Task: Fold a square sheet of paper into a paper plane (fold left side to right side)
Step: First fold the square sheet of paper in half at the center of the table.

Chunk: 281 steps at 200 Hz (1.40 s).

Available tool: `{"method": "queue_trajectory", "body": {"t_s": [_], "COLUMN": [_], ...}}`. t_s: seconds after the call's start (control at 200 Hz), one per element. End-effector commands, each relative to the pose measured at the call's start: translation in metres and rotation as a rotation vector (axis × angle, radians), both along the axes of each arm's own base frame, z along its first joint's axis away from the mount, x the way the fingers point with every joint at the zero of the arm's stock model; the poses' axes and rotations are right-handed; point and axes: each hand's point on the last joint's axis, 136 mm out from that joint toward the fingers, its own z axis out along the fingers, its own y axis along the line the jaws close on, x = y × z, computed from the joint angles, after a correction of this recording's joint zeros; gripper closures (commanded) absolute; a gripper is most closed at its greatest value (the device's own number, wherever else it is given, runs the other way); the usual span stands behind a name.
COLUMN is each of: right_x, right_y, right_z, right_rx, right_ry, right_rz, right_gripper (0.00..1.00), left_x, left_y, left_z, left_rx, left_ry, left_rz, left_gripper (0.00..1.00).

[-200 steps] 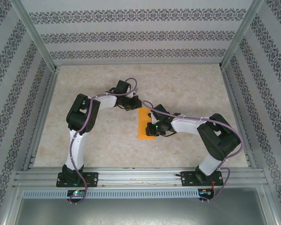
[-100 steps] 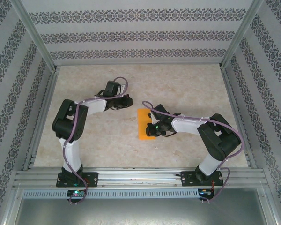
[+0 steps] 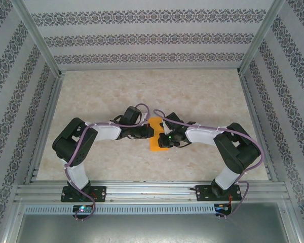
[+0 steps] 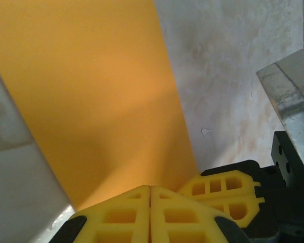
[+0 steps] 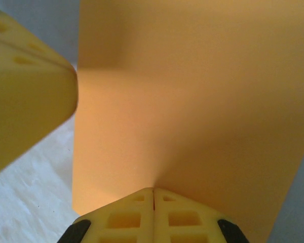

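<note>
On the table (image 3: 202, 91), orange paper (image 3: 155, 145)

Left arm (image 3: 91, 136) bends in from lower left, and right arm (image 3: 213, 135) bends in from lower right, wrists meeting mid-frame. Left pincer (image 3: 148, 132) has its fingers pressed together, tips down. Right pincer (image 3: 162, 140) is just beside it, fingers also together.
</note>
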Motion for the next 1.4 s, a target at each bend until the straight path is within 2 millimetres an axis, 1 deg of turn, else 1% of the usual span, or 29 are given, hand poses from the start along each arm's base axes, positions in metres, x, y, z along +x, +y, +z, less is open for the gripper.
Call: {"method": "queue_trajectory", "body": {"t_s": [0.0,0.135,0.25,0.355,0.56,0.659,0.759,0.874,0.959,1.029,1.119,1.229,1.289,1.399], "right_x": [-0.035,-0.036,-0.037,-0.038,-0.04,-0.04,-0.039,-0.039,-0.037,-0.036,-0.034,-0.034,-0.034,-0.035], "right_y": [-0.041,-0.043,-0.044,-0.044,-0.048,-0.047,-0.045,-0.039,-0.034,-0.03,-0.027,-0.026,-0.027,-0.026], "right_z": [-0.038,-0.04,-0.041,-0.04,-0.038,-0.038,-0.037,-0.035,-0.032,-0.03,-0.028,-0.03,-0.031,-0.031], "right_rx": [-0.199,-0.211,-0.214,-0.214,-0.225,-0.22,-0.206,-0.174,-0.144,-0.125,-0.111,-0.114,-0.118,-0.118], "right_ry": [0.143,0.146,0.149,0.152,0.15,0.15,0.149,0.148,0.144,0.14,0.133,0.133,0.135,0.135], "right_rz": [-0.01,-0.01,-0.009,-0.007,-0.004,-0.008,-0.012,-0.018,-0.027,-0.034,-0.043,-0.046,-0.048,-0.048], "right_gripper": [1.0,1.0,1.0,1.0,1.0,1.0,1.0,1.0,1.0,1.0,1.0,1.0,1.0,1.0], "left_x": [0.006,0.004,0.003,0.003,0.01,0.016,0.023,0.031,0.034,0.032,0.026,0.016,0.013,0.01], "left_y": [-0.003,-0.006,-0.004,0.004,0.02,0.027,0.036,0.042,0.038,0.033,0.026,0.013,0.005,0.001], "left_z": [-0.005,-0.014,-0.026,-0.036,-0.045,-0.047,-0.044,-0.031,-0.013,0.0,0.01,0.013,0.011,-0.003], "left_rx": [-0.021,-0.013,0.01,0.055,0.155,0.165,0.164,0.166,0.141,0.106,0.086,0.034,0.002,0.011], "left_ry": [-0.01,0.008,0.019,0.021,0.024,0.023,0.012,-0.022,-0.056,-0.074,-0.083,-0.054,-0.031,0.002], "left_rz": [0.031,0.026,0.039,0.065,0.104,0.125,0.15,0.163,0.153,0.139,0.118,0.09,0.086,0.089], "left_gripper": [0.92,0.92,0.92,0.92,0.92,0.92,0.92,0.92,0.91,0.91,0.91,0.91,0.92,0.92]}}
